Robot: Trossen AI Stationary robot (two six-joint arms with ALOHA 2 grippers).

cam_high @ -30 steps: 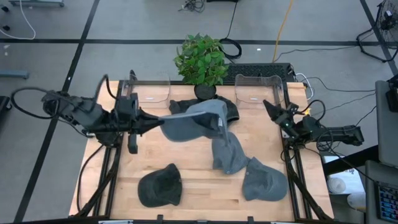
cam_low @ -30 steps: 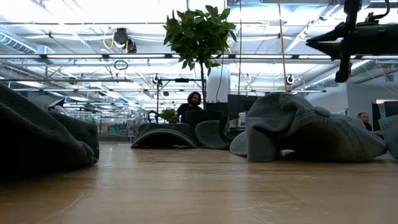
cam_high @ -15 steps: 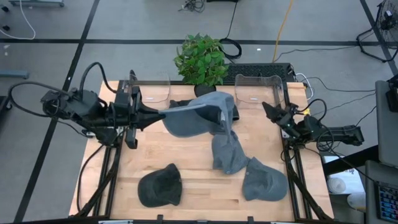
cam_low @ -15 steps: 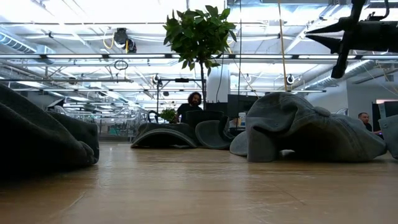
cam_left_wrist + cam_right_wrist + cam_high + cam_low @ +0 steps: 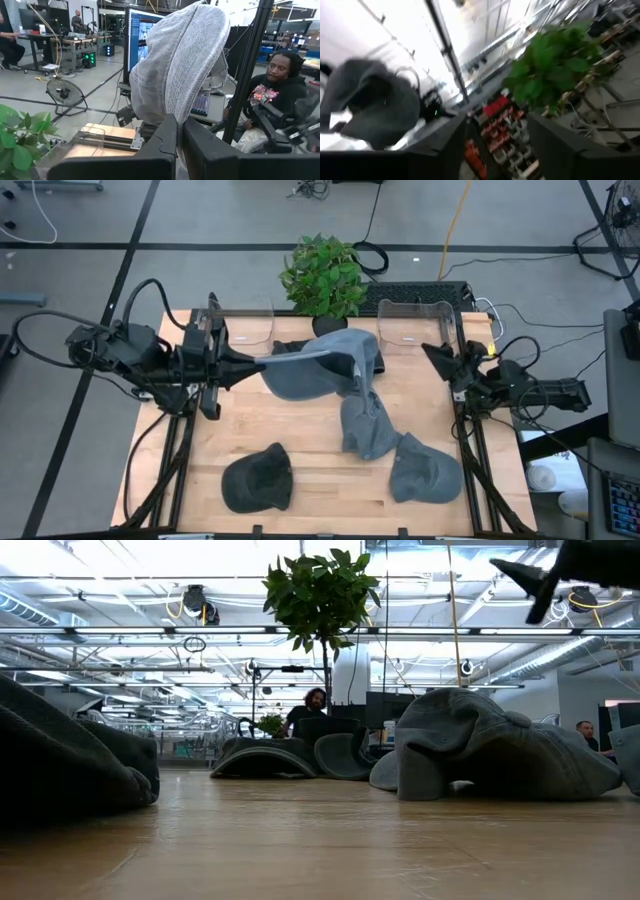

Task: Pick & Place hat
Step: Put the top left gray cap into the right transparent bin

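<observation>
Clearly the grey cap (image 5: 318, 372) is soft and light; it hangs above the worktop (image 5: 300, 435), pinched at its brim by the left tool (image 5: 262, 366). The right tool (image 5: 432, 353) stands spread, empty.

**My two arms, all in black**

From overhead I see both my arms built of dark, chunky, boxy segments, matte black throughout. Black cables loop in wide arcs off the left arm's rear joints; thinner ones trail behind the right arm. The left claw (image 5: 258, 364) ends in long, tapered black fingers. The right claw (image 5: 430, 352) has the same pointed, wedge-shaped fingers, flat-faced and unmarked.
</observation>
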